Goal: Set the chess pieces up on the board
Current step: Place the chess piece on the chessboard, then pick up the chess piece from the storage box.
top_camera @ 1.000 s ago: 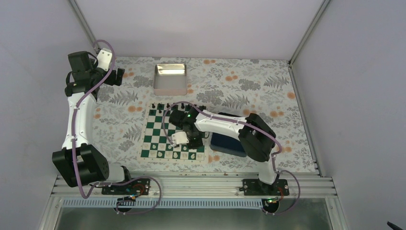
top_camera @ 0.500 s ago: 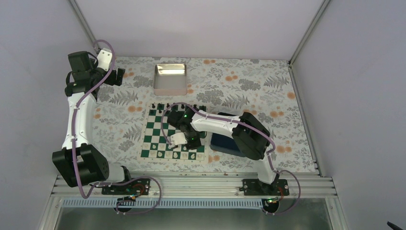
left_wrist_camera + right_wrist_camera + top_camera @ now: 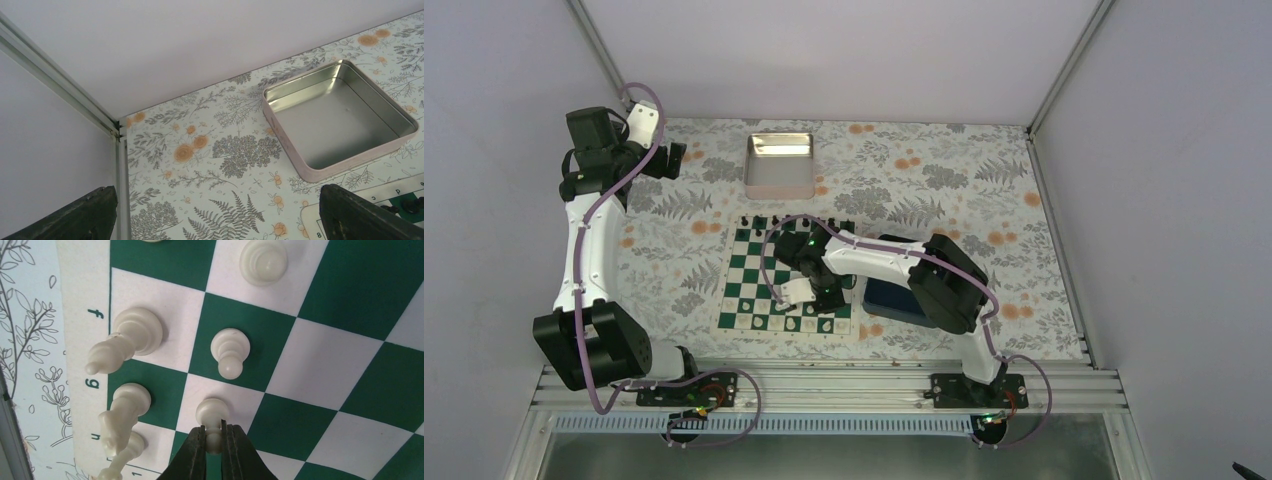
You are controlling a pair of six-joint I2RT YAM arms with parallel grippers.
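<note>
Right wrist, glossy cream pawn [image 3: 212,411] upright on board [image 3: 350,295], head grasped by right end effector [image 3: 214,434].

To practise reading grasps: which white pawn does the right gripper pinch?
The lowest pawn in the right wrist view: the right gripper pinches its head; others stand free.

- Left arm [image 3: 582,250]: rises from its base at the near left, elbow folded low, forearm stretched to the far-left corner, wrist turned toward the centre.
- Left gripper [image 3: 218,197]: jaws spread wide, nothing between them. Its fingers [image 3: 75,217] sit at the lower corners of the wrist view.
- Right arm [image 3: 879,258]: elbow bent on the right, forearm reaching left, wrist angled downward.
- Right gripper [image 3: 214,436]: jaws drawn almost together, pinching a pawn [image 3: 212,410] near its head.
</note>
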